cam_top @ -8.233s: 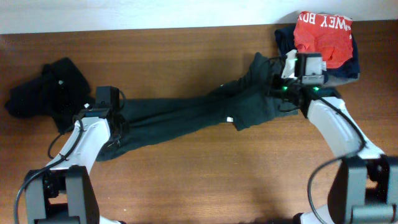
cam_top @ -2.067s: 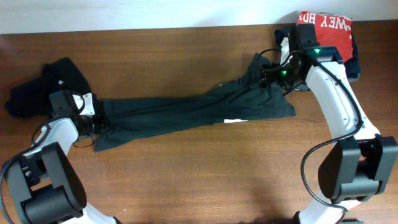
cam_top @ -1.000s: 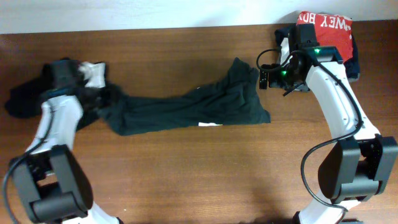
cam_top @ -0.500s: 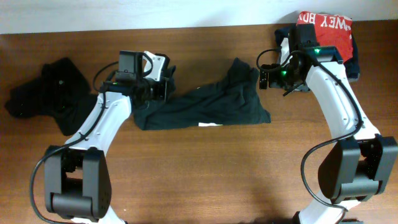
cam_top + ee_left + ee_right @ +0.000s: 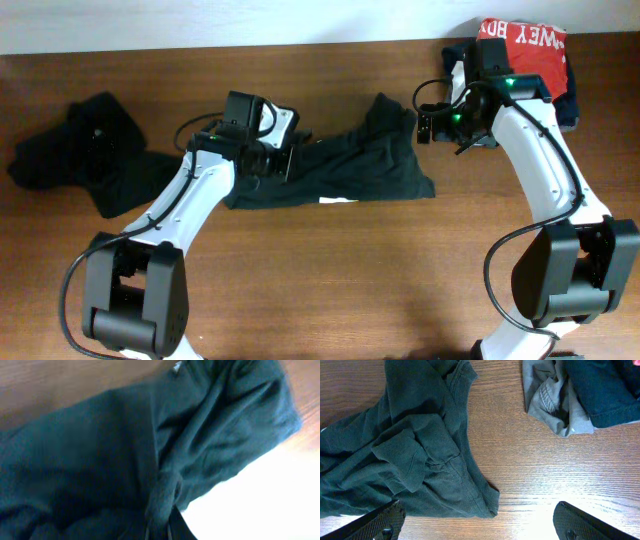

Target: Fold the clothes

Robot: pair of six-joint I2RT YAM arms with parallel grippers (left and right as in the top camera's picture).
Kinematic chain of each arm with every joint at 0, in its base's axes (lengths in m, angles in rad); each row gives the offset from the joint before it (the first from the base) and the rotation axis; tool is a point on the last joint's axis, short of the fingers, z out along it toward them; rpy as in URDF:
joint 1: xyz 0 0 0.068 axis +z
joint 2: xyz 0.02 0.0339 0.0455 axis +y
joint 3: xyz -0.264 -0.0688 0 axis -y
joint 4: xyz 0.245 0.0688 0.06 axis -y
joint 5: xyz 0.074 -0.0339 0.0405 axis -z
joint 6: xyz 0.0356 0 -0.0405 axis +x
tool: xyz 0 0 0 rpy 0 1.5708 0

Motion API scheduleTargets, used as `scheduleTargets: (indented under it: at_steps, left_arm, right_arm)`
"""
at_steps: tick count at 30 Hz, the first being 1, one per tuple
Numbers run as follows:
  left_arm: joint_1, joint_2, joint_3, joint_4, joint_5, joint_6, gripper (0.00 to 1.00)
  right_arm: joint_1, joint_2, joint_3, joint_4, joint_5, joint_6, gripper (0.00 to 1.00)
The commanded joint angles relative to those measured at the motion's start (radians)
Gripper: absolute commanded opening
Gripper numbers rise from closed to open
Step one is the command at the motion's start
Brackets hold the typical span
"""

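Two arms overhead: the left end effector (image 5: 278,160) pinches the dark green T-shirt (image 5: 370,175), bunched mid-bench (image 5: 320,280), probably to double it over. Left wrist: jaws pressed on a cloth ridge. Right wrist: right end effector (image 5: 480,522) spread, empty, near its corner.

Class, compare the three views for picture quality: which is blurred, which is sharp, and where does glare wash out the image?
Left wrist: blurred, the dark green T-shirt soft-edged, lower right corner blown out white. Right wrist: sharp, wood grain of the table crisp, pale glare along its bottom edge. Overhead: evenly lit, in focus.
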Motion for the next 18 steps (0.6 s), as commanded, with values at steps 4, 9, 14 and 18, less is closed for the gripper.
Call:
scheduleTargets:
  at_steps: [4, 9, 14, 18]
  left_arm:
    - [-0.004, -0.022, 0.015, -0.042, -0.078, -0.01, 0.01]
    - [-0.031, -0.022, 0.015, -0.018, -0.078, -0.01, 0.01]
    - [-0.066, -0.021, 0.015, 0.036, -0.078, -0.051, 0.14]
    - [-0.102, -0.022, 0.015, 0.08, -0.078, -0.055, 0.94]
  right_arm:
    - [0.0, 0.005, -0.005, 0.0, 0.016, -0.001, 0.99]
    - [0.0, 0.005, -0.006, -0.001, 0.016, 0.0, 0.99]
    - [0.0, 0.005, -0.007, -0.003, 0.016, 0.0, 0.99]
    - [0.0, 0.005, -0.007, -0.003, 0.016, 0.0, 0.99]
